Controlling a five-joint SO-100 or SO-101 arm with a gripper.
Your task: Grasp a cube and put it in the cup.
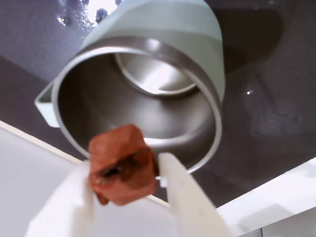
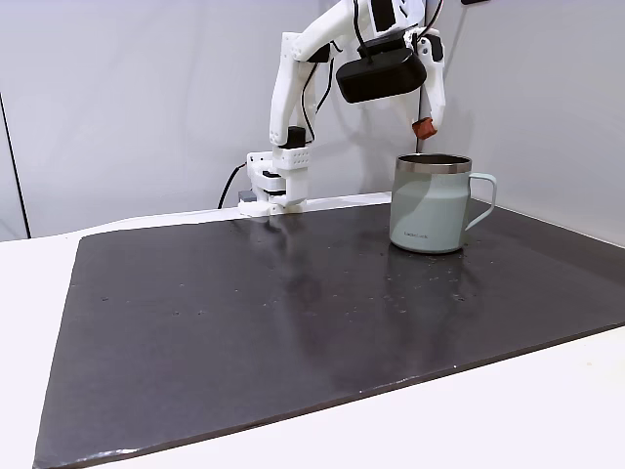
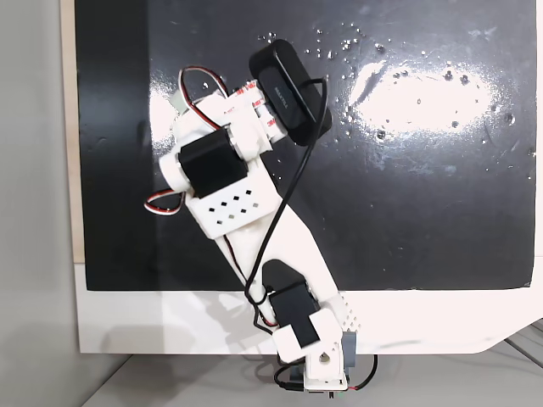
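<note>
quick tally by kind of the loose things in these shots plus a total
cube: 1, brick-red, held between the gripper fingers above the mug
cup: 1, mint-green mug with steel rim
total: 2

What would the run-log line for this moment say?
phase: release | gripper: opening on cube | cube: above cup rim, not released | cup: upright on mat, empty

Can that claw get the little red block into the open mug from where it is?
Probably yes: the claw, holding the brick-red cube, hangs above the pale mint-green steel-rimmed mug, whose mouth is open and uncovered.
</note>
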